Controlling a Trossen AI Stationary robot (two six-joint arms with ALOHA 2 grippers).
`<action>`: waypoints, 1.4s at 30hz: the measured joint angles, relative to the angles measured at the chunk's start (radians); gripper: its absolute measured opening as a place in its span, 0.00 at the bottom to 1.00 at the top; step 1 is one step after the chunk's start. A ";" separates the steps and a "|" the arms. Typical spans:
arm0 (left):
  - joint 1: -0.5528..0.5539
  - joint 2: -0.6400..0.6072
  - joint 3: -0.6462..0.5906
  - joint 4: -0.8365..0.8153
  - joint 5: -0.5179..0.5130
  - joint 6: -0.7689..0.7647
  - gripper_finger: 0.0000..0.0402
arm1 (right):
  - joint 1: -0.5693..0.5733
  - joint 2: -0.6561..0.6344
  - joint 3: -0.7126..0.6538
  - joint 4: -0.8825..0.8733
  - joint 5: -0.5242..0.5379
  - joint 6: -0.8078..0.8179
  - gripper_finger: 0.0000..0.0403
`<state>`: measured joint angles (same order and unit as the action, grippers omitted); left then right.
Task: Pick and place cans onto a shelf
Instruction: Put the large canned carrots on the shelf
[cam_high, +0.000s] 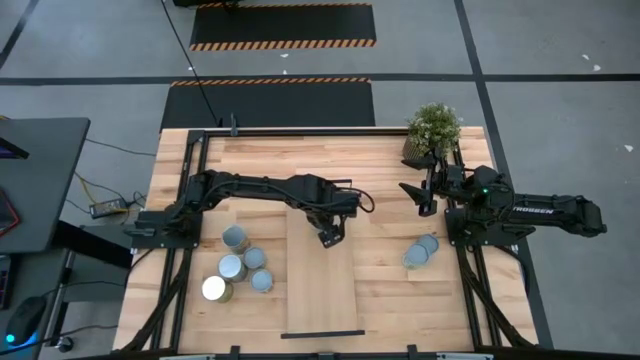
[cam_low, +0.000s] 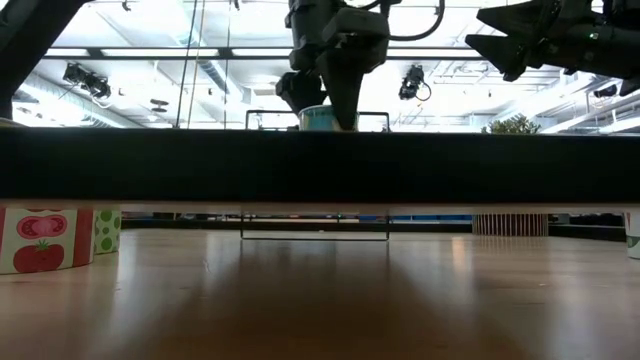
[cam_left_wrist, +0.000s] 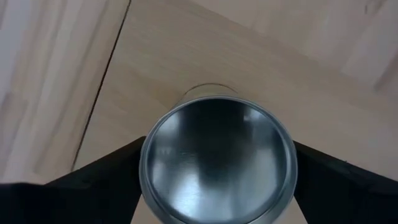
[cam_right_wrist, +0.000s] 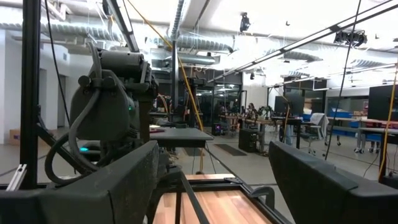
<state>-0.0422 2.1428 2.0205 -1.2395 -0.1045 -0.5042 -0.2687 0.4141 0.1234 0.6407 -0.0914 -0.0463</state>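
Left wrist view: upright can (cam_left_wrist: 217, 163), round top upward, pinched in left pincer (cam_left_wrist: 217, 186) above shelf (cam_left_wrist: 186, 50).

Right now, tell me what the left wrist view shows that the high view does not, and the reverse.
Only the left wrist view: the left gripper's fingers either side of a can, its shiny round top in close-up.

Only the high view: five cans left of the shelf, two cans to its right, the potted plant, and the right gripper raised beside it.

Both: the shelf's pale wood and the left gripper.

Overhead looks straight down; low level; wrists close, forward.
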 joint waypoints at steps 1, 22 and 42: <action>0.000 0.000 0.000 0.003 0.000 -0.023 0.89 | 0.000 0.000 0.000 0.000 0.000 0.000 0.78; 0.000 0.000 0.000 0.146 0.020 0.045 0.88 | 0.000 0.000 0.000 0.000 0.000 -0.001 0.78; -0.008 0.000 0.000 0.213 0.007 0.190 0.88 | 0.000 0.000 0.000 0.000 0.000 -0.001 0.78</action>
<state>-0.0502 2.1426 2.0205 -1.0263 -0.0971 -0.3144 -0.2687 0.4141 0.1234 0.6411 -0.0910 -0.0471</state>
